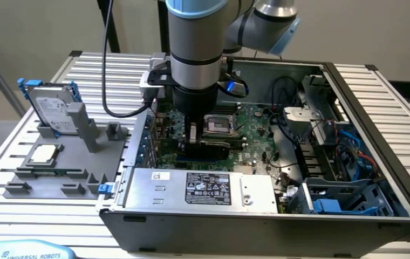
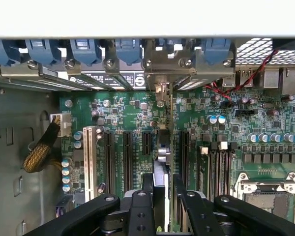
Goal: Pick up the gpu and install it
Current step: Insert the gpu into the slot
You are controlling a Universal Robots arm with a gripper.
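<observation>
The gpu shows edge-on as a thin card standing upright over the green motherboard, in line with the expansion slots. Its silver end bracket sits at the case's rear slot openings. My gripper is shut on the card, with one black finger on each side of it. Whether the card sits fully in a slot I cannot tell. In the exterior view my gripper reaches down into the open computer case, next to the CPU socket.
A grey holder tray on the exterior view's left carries a silver hard drive with blue rails and a small square CPU chip. The power supply fills the case's near side. Cables and a drive cage crowd the exterior view's right.
</observation>
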